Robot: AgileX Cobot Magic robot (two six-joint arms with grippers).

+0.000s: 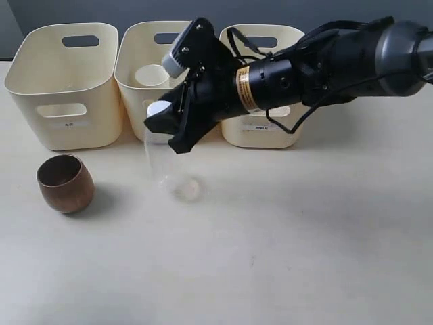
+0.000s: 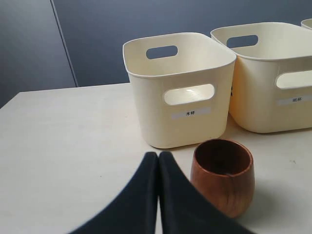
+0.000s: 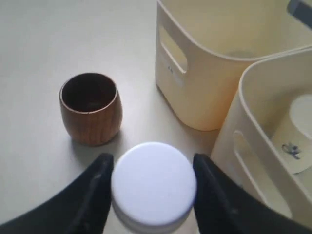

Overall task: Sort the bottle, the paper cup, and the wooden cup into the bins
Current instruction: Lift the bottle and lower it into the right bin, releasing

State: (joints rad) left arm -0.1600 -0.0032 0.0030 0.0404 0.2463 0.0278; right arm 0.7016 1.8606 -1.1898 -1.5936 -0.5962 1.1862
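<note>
The clear bottle (image 1: 166,162) hangs from my right gripper, off the table, in front of the middle bin (image 1: 130,81). My right gripper (image 1: 164,134) reaches across from the right, and its black fingers (image 3: 100,180) press both sides of the bottle's white cap (image 3: 153,183). The white paper cup (image 1: 152,74) sits inside the middle bin (image 3: 253,122). The brown wooden cup (image 1: 65,183) stands upright at the front left, before the left bin (image 1: 40,81). My left gripper (image 2: 158,157) is shut and empty, well above the table, with the wooden cup (image 2: 223,175) ahead of it. The exterior view does not show it.
The right bin (image 1: 264,135) is partly hidden behind my right arm (image 1: 325,64). The left bin (image 2: 180,126) and middle bin (image 2: 263,102) carry small front labels. Bare tabletop lies in front of the bottle and to the right.
</note>
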